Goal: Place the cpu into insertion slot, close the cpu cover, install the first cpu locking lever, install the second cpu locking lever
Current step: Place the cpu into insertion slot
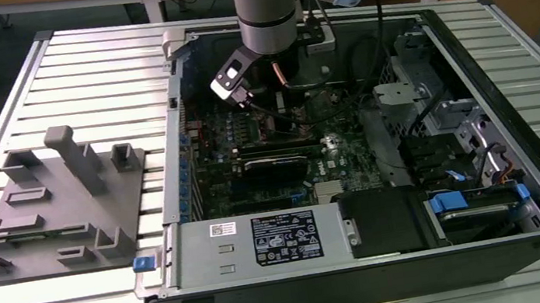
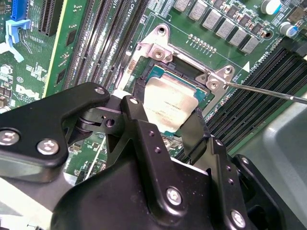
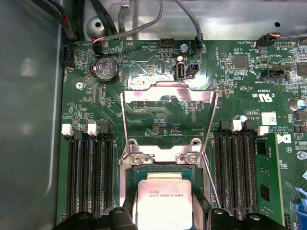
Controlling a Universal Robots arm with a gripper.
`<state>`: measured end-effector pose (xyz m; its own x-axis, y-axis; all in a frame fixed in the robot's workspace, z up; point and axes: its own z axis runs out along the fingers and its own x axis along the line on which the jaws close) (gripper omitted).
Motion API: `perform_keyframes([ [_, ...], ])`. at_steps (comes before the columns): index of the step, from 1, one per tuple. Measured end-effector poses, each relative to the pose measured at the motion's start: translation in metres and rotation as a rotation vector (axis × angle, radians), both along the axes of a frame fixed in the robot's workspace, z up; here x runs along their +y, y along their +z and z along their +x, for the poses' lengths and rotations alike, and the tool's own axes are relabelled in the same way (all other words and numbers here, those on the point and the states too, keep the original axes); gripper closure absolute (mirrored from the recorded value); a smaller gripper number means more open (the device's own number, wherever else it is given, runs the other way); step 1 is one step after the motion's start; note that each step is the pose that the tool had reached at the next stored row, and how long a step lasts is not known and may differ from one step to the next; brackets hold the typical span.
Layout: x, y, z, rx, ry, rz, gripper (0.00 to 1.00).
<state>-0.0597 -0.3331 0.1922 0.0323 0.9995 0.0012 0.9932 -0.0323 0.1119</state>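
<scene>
Two black fingers of the gripper clamp the cpu by opposite edges, silver face up. It sits at the insertion slot, seated or just above, I cannot tell. The slot's dark rim shows just past the chip. Beyond it the cpu cover stands swung up on its hinge. A thin lever rod slants beside one finger. Long black memory slots flank the tool.

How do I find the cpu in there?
Look inside the open computer case at the green motherboard. Between two banks of long black memory slots, a silvery cpu cover stands flipped open. At its hinge is the cpu, the only flat, dull silver square there.
</scene>
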Motion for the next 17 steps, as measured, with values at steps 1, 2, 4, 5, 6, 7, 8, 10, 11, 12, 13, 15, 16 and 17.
perform_keyframes([
  [1,0.0,0.0001,0.0,-0.0001,0.0,0.0002,0.46],
  [2,0.0,0.0001,0.0,-0.0001,0.0,0.0002,0.46],
  [4,0.0,0.0001,0.0,-0.0001,0.001,0.0002,0.46],
  [5,0.0,0.0002,0.0,0.0,0.004,0.0001,0.46],
  [6,0.0,0.0002,0.0,0.0,0.007,0.0,0.46],
  [7,0.0,0.0002,0.0,0.0,0.008,0.0,0.46],
  [8,0.0,0.0002,0.0,0.0001,0.008,0.0,0.46],
  [10,0.0,0.0002,0.0,0.0001,0.008,-0.0001,0.46],
  [11,0.0,0.0002,0.0,0.0001,0.008,0.0,0.46],
  [12,0.0,0.0002,0.0,0.0001,0.008,-0.0001,0.46],
  [13,0.0,0.0002,0.0,0.0001,0.008,-0.0001,0.46],
  [15,-0.0001,0.0001,0.0,0.0002,0.008,-0.0001,0.46],
  [16,-0.0001,0.0001,0.0,0.0002,0.008,-0.0001,0.46],
  [17,-0.0001,0.0001,0.0,0.0001,0.008,0.0,0.46],
])
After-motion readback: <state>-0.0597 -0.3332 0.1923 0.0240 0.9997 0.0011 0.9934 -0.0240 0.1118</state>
